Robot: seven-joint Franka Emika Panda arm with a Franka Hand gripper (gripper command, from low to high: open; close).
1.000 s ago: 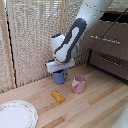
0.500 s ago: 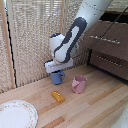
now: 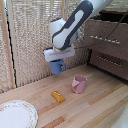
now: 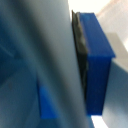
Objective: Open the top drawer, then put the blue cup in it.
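The blue cup hangs above the wooden table near the blinds, with my gripper shut on it from above. In the wrist view the glossy blue cup wall fills most of the picture, with a blue finger pad pressed against it. The dark brown dresser stands at the exterior view's right. Its top drawer carries a thin silver handle; I cannot tell whether it is pulled out. The cup is well to the left of the dresser.
A pink mug stands on the table right of and nearer than the cup. An orange block lies in front of it. A white plate sits at the near left. The lower drawer is below the top one.
The gripper with the blue cup is clearly higher than before; nothing else has moved.
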